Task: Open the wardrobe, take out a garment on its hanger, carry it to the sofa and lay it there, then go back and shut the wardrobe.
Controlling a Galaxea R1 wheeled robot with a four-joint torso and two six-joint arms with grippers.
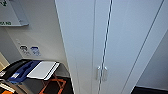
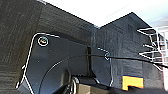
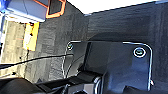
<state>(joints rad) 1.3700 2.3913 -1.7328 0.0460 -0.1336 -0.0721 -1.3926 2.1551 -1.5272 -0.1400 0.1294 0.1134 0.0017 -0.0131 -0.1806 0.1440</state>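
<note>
The wardrobe [image 1: 110, 42] stands right in front of the robot, tall and white, both doors shut, with the two small pale handles [image 1: 101, 73] side by side where the doors meet. Off to its left a white board [image 1: 42, 70] rests on an orange frame [image 1: 53, 85], beside something blue [image 1: 21, 72], with two small stickers [image 1: 30, 50] on the wall above. Both wrist cameras look down at dark carpet [image 2: 20, 37] meeting a white base. I cannot tell how far either hand is open, or whether it holds anything.
</note>
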